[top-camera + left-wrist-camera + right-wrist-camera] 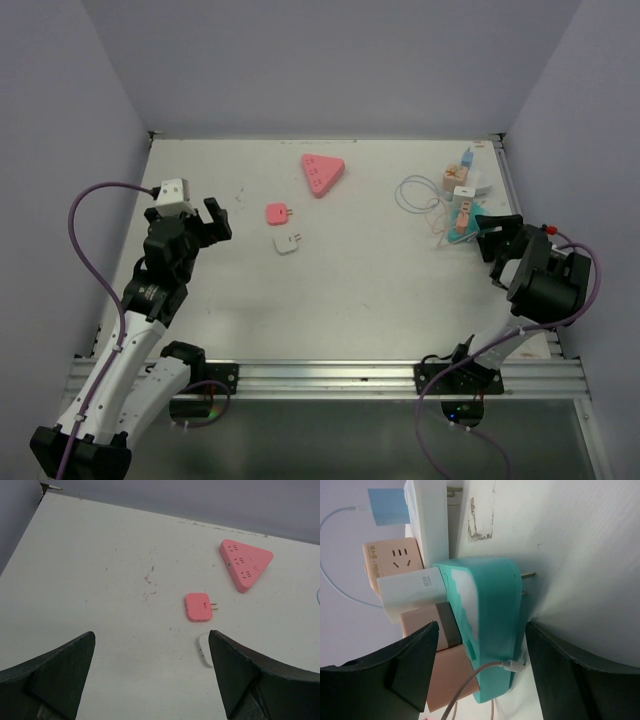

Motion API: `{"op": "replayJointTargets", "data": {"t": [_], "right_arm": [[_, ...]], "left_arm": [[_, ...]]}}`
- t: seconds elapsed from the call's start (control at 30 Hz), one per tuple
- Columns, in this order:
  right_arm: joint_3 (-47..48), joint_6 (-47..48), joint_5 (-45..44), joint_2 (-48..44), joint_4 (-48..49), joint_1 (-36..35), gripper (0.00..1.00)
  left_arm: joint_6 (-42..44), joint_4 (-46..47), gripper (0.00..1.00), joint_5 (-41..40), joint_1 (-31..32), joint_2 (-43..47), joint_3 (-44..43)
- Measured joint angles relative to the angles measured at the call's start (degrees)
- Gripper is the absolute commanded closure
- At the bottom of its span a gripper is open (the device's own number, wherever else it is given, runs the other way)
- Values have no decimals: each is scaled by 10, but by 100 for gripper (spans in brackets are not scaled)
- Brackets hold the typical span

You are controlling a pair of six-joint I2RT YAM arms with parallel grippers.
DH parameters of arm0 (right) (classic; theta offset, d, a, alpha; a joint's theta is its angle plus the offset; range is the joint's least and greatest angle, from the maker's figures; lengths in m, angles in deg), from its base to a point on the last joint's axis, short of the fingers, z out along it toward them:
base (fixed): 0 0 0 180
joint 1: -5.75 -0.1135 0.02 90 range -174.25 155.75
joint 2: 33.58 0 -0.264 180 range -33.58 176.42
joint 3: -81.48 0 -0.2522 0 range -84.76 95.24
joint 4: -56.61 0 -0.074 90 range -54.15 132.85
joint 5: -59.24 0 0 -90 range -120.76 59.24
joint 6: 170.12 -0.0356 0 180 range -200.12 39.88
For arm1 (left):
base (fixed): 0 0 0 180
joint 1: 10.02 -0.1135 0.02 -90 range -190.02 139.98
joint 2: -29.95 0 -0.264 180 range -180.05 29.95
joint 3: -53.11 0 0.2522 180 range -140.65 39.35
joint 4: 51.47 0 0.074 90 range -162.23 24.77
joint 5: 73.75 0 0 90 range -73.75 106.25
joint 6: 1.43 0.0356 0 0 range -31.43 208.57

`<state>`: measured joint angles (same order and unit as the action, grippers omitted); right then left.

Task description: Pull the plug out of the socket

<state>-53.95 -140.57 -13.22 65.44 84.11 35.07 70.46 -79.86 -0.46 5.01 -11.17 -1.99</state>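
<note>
A teal socket block (492, 605) lies on the white table with its prongs pointing right. A white plug (410, 596) and a peach plug (437, 677) are stuck into its left face, and a thin white cable (485, 669) lies across its lower end. My right gripper (481, 630) is open, with one finger on each side of the teal block and its plugs, not touching them. In the top view the right gripper (496, 238) sits just right of the teal block (464, 226). My left gripper (207, 226) is open and empty over the left of the table.
A pink triangular power strip (322, 172), a pink adapter (277, 212) and a white adapter (287, 243) lie mid-table. Behind the teal block are a peach socket cube (392, 559), a white strip (427, 515) with a blue charger (387, 507), and looped cables (415, 195).
</note>
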Motion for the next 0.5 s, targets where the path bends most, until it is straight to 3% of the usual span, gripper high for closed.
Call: {"op": "replayJointTargets", "data": {"t": [0.37, 0.5], "right_arm": [[0, -20, 31, 54, 94, 0, 32], [0, -17, 32, 57, 94, 0, 43]], "left_arm": [[3, 0, 2, 0, 0, -2, 0], [3, 0, 2, 0, 0, -2, 0]]}}
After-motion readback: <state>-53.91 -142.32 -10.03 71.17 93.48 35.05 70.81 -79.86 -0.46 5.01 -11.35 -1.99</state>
